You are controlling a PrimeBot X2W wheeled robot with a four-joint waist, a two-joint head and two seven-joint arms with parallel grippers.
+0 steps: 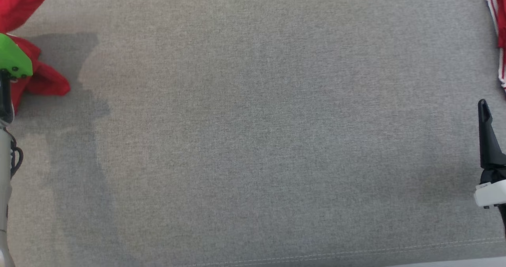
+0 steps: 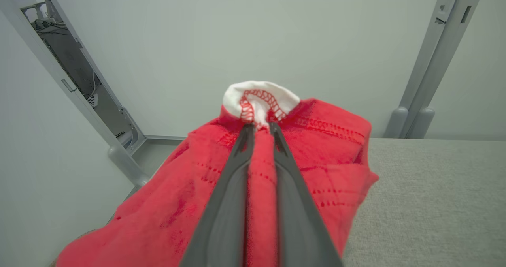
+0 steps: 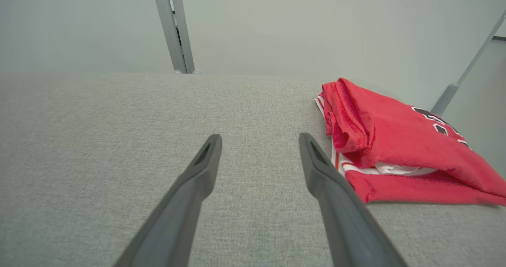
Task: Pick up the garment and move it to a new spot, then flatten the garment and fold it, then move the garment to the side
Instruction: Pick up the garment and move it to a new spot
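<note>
**Left gripper (image 2: 260,129) pinching a red garment (image 2: 316,156) at the left edge of the table (image 1: 253,140)**

Left wrist view: the two dark fingers are pressed together on a fold of the red cloth. Their tips lie just below a patch of white trim (image 2: 259,95) with red stitching, and the cloth drapes down on both sides of them. Whether the cloth rests on the grey surface cannot be told.

Head view: the garment is bunched at the far left edge of the table, beside the arm's green cover (image 1: 14,59).

Right wrist view: the right gripper (image 3: 260,142) has its fingers spread wide, nothing between them, over bare grey fabric. Just to its right a second red garment (image 3: 395,140), with white stripes and dark lettering, lies folded on the table, apart from the fingers
</note>
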